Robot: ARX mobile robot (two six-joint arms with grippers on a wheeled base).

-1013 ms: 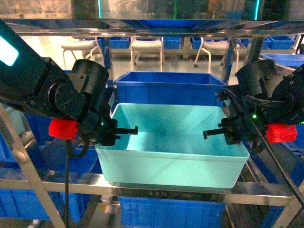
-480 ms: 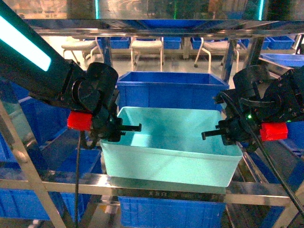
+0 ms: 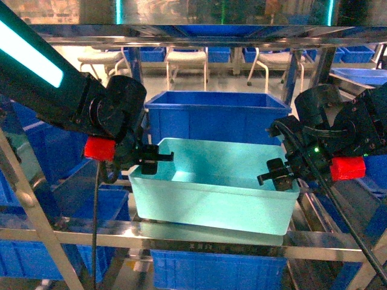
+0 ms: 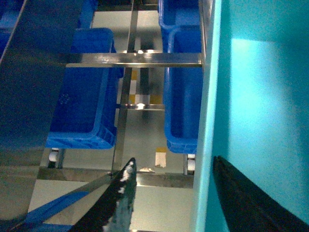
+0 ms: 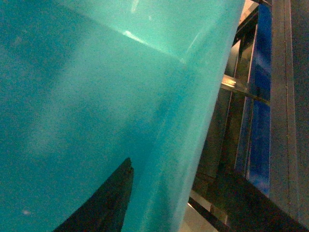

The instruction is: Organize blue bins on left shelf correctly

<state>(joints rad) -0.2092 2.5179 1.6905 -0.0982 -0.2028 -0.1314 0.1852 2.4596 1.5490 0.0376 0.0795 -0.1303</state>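
The light turquoise tub (image 3: pixel 211 193) sits on the steel shelf (image 3: pixel 181 232). The left pincer (image 3: pixel 151 158) is open at its left wall, and the right pincer (image 3: pixel 273 174) is open at its right wall. Behind both pincers stands a dark blue bin (image 3: pixel 214 115).

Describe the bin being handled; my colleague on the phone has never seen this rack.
On the steel shelf, middle level, between the left gripper and right gripper, sits the turquoise tub. It is pale and smooth-walled, unlike the darker royal-blue bins around it.
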